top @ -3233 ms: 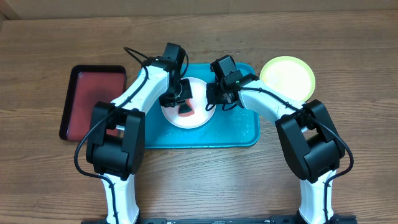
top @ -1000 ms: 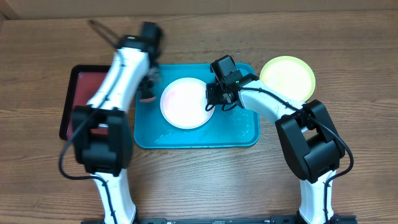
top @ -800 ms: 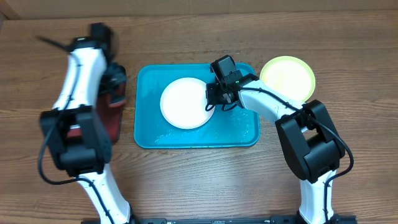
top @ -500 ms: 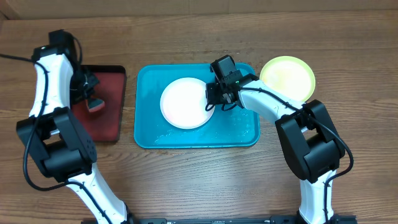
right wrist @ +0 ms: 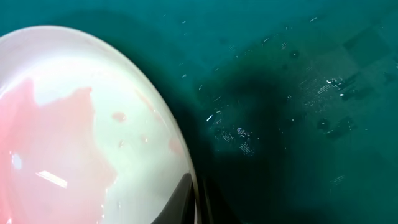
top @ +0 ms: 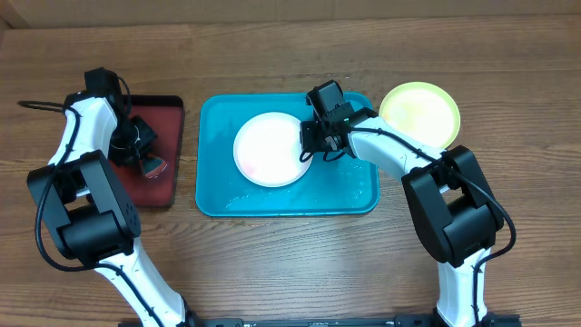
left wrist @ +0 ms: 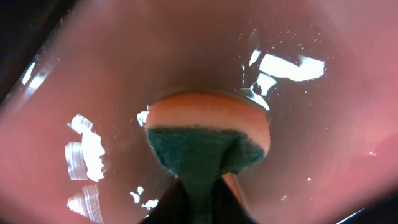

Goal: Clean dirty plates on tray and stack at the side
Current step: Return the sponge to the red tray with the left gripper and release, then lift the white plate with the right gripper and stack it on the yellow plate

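**Technician:** Where is the white plate, and what holds it?

**Inspector:** The white plate (top: 265, 150) lies flat inside the blue tray (top: 345, 182), left of the tray's centre. A thin pink film of water covers part of its face. The right gripper (top: 310, 148) is closed on the plate's right rim. The right wrist view shows one finger over the lip and the other just outside it, with the rim pinched between them.

**Technician:** What is the condition of the left gripper?

**Inspector:** The left gripper (top: 143, 154) is opening to release a sponge (left wrist: 208, 140), which has an orange body and a green scouring face. The fingers are at the green side. The sponge is over the red tray (top: 163, 186). It cannot be told whether it touches the tray floor.

**Technician:** What are the edges and the open room?

**Inspector:** Bare tray floor lies to the right of the plate and along the near side. The right gripper stands on the strip just right of the plate. The yellow-green plate (top: 419, 113) rests on the table (top: 290, 263), just beside the blue tray's far right corner. The red tray lies left of the blue tray, with a narrow strip of table between them.

**Technician:** What is the state of the surfaces?

**Inspector:** The blue tray's floor is wet, with droplets and pale streaks toward the near edge. The red tray's floor glistens with patches of water. The table is brown wood grain, and a pale band runs along its far edge.
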Tool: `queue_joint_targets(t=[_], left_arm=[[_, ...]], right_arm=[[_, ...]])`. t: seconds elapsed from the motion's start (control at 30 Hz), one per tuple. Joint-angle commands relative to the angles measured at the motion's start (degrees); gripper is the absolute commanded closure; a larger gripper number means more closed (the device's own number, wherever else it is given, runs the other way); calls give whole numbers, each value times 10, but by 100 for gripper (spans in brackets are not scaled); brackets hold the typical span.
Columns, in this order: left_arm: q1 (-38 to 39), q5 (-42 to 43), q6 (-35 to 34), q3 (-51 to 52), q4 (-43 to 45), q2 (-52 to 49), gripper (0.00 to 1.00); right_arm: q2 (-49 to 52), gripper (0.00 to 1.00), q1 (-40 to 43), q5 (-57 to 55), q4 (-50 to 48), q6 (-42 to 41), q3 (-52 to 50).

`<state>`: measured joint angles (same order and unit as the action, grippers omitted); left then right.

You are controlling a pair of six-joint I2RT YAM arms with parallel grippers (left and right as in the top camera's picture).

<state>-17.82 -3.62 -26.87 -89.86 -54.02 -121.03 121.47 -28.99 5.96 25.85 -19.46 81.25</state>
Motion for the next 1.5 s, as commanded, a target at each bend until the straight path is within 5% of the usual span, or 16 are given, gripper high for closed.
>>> queue_joint_targets(t=[0.0, 0.27, 0.3, 0.37, 0.8, 1.07, 1.47], left_arm=[[0, 5, 1, -31, -19, 3, 79], [-19, 7, 0, -213, -161, 3, 74], [-21, 7, 0, -232, -170, 3, 60], [-21, 7, 0, -255, -179, 3, 0], [-20, 6, 0, -257, -179, 3, 0], [-20, 5, 1, -257, -179, 3, 0], [-20, 5, 0, -257, -179, 3, 0]], right_arm=[[16, 96, 1, -19, 8, 0, 3], [-5, 96, 1, -48, 58, 57, 67], [-7, 96, 0, -62, 70, 65, 78], [-12, 96, -4, -95, 95, 80, 103], [-20, 96, -102, -436, 216, 199, 247], [-20, 96, -183, -708, 159, 327, 247], [-20, 96, -228, -872, -32, 636, 247]])
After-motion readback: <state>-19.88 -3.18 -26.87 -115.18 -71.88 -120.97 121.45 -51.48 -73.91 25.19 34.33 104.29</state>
